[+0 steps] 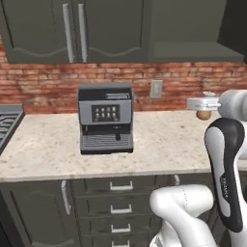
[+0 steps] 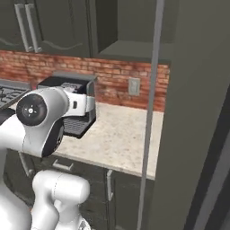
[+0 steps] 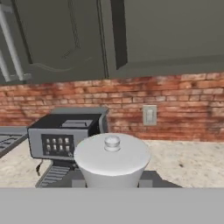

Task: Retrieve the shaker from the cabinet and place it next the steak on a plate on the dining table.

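Brick backs the speckled surface [image 1: 48,144], coffee machine [image 1: 105,117] mid-way along it. At its right end the tool [image 1: 204,104] seems clamped on the shaker [image 1: 204,115]. Swinging out, it could clip the open cabinet door [image 2: 188,112].

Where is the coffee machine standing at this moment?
The coffee machine stands on the stone counter, against the brick wall, below the closed dark cabinets and left of the wall outlet.

No readable text showing anywhere. Coffee machine [image 1: 105,117] panel showing tiny blurred button icons, illegible. Small marking running down robot arm [image 1: 225,176], too small for reading.
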### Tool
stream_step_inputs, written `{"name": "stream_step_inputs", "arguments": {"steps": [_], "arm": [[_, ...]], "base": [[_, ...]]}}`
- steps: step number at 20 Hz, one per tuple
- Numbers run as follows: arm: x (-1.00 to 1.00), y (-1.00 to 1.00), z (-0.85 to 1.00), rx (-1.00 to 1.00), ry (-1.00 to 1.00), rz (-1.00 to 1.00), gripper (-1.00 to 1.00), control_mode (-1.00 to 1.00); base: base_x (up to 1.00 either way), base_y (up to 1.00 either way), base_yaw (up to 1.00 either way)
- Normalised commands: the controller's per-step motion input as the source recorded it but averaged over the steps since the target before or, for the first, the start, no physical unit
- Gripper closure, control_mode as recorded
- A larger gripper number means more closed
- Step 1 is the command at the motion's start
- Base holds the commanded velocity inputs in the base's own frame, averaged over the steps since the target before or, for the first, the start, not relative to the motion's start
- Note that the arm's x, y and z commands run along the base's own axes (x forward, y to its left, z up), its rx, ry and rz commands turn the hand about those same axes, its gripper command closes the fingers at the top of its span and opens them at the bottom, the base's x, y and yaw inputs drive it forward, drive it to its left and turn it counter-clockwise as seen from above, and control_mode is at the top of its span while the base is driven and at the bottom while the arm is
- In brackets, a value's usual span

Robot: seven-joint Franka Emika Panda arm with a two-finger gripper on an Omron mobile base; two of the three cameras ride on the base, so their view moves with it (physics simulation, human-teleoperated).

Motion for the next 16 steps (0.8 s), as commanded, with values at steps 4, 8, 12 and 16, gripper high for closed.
{"name": "stream_step_inputs", "arguments": {"steps": [4,8,12,16], "arm": [[0.0,0.0,0.0,0.0,0.0,0.0,1.0,1.0],[0.0,0.0,0.0,0.0,0.0,0.0,1.0,1.0],[0.0,0.0,0.0,0.0,0.0,0.0,1.0,1.0],[0.0,0.0,0.0,0.0,0.0,0.0,1.0,1.0]], "base": [[-0.8,0.5,0.63],[-0.38,0.73,0.77],[-0.16,0.68,0.84],[-0.08,0.68,0.8]]}}
